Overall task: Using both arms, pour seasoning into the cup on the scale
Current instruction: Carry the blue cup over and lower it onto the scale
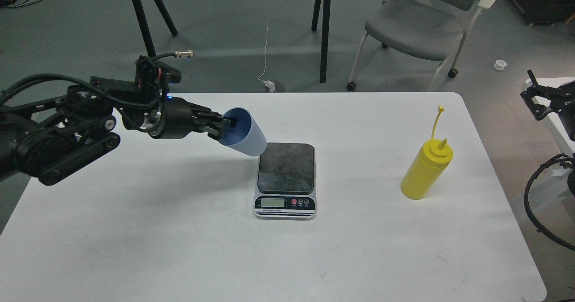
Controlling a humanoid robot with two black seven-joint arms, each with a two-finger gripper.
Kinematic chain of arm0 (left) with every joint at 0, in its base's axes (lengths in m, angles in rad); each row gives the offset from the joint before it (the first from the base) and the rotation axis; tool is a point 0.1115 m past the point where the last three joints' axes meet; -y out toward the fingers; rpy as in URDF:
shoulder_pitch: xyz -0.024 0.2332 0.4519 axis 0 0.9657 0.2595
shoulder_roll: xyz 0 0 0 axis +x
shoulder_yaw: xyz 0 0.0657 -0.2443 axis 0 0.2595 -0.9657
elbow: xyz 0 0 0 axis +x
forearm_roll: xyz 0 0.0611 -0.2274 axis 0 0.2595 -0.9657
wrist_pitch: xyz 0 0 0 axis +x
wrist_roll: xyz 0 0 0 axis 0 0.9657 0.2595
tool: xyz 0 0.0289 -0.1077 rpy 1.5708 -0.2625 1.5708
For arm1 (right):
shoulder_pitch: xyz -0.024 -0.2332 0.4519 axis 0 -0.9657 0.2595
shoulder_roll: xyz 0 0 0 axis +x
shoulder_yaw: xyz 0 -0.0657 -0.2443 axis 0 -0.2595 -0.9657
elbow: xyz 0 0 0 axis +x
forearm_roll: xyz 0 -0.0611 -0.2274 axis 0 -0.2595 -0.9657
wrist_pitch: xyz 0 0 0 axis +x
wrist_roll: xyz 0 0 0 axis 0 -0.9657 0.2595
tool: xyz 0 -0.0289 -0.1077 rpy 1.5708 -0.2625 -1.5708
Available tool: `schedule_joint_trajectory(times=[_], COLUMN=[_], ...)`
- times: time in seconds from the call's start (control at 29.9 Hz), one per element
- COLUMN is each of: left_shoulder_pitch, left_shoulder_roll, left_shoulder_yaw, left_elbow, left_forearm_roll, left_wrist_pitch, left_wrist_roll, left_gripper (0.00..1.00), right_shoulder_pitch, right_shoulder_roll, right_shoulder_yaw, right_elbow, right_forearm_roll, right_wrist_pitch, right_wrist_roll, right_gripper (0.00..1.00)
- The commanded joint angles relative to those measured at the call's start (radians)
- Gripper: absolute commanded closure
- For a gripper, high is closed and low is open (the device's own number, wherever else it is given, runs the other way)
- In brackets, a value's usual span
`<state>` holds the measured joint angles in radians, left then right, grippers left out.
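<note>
My left gripper [223,128] is shut on the rim of the light-blue cup [247,135]. It holds the cup in the air, tilted with its mouth toward the arm and its base pointing right and down, just left of the scale's back left corner. The scale [286,179] lies flat at the table's middle, its dark plate bare. The yellow seasoning bottle [425,170] stands upright on the right side of the table, its cap strap sticking up. My right gripper [541,99] is off the table's right edge, small and dark, well away from the bottle.
The white table [179,239] carries only the scale and the bottle. A grey chair [417,23] and black table legs [324,28] stand on the floor behind. Black cables [539,203] of my right arm hang by the table's right edge.
</note>
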<state>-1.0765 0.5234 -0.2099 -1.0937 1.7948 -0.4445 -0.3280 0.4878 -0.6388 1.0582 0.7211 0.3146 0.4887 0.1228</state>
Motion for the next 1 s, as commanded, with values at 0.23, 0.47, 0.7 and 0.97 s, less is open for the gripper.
schedule_joint_trajectory(times=[0.23, 0.47, 0.7, 0.97], left_shoulder_pitch=[-0.039, -0.036, -0.037, -0.04], left_shoulder_roll=[-0.238, -0.246, -0.246, -0.247], left_shoulder_yaw=[0.112, 0.149, 0.152, 0.136], left_elbow=[0.159, 0.173, 0.173, 0.172], left_forearm_roll=[0.006, 0.006, 0.006, -0.012], left_wrist_pitch=[-0.014, -0.011, -0.011, -0.003], left_wrist_roll=[0.043, 0.052, 0.053, 0.047], left_gripper=[0.97, 0.94, 0.76, 0.42], right_shoulder_pitch=[0.0, 0.0, 0.0, 0.0], right_shoulder_roll=[-0.019, -0.019, -0.019, -0.022], right_shoulder_yaw=[0.003, 0.006, 0.009, 0.009], right_elbow=[0.0, 0.001, 0.001, 0.001], right_forearm_roll=[0.0, 0.0, 0.0, 0.0], right_wrist_pitch=[0.0, 0.0, 0.0, 0.0], right_wrist_roll=[0.0, 0.0, 0.0, 0.0], right_gripper=[0.01, 0.01, 0.01, 0.01])
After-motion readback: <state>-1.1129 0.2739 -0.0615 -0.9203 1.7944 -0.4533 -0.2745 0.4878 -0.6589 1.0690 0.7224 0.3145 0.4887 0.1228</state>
